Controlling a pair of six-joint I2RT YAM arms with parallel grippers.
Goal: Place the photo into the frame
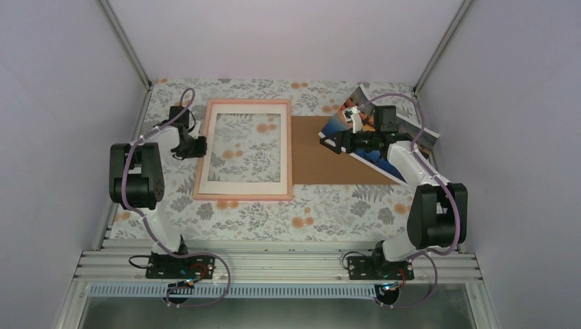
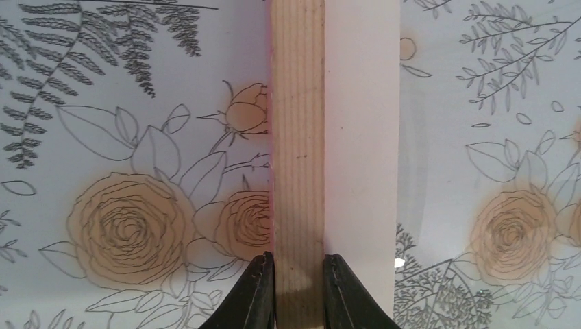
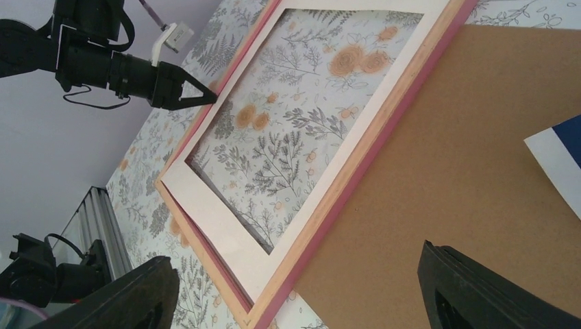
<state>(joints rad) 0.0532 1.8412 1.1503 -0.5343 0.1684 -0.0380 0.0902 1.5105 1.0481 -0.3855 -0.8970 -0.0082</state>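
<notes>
The frame (image 2: 298, 137) fills the left gripper (image 2: 298, 260), open tablecloth (image 2: 123, 103) either side, while the wide-spread right gripper (image 3: 296, 274) has flat backing board (image 3: 466, 171) ahead, frame beyond.

The right pincer (image 3: 301, 291) gapes over the pink frame (image 3: 353, 185) and adjoining brown backing board (image 3: 466, 157), the left pincer (image 3: 202, 94) touching the frame's far edge.

The left arm (image 1: 137, 171) and right arm (image 1: 438, 209) share white links, bulky black joint housings and a lilac cable (image 1: 394, 95). Black base plates (image 1: 168, 266) show red wiring. The left gripper (image 2: 299, 257) has black tapered fingers (image 2: 253, 295).
</notes>
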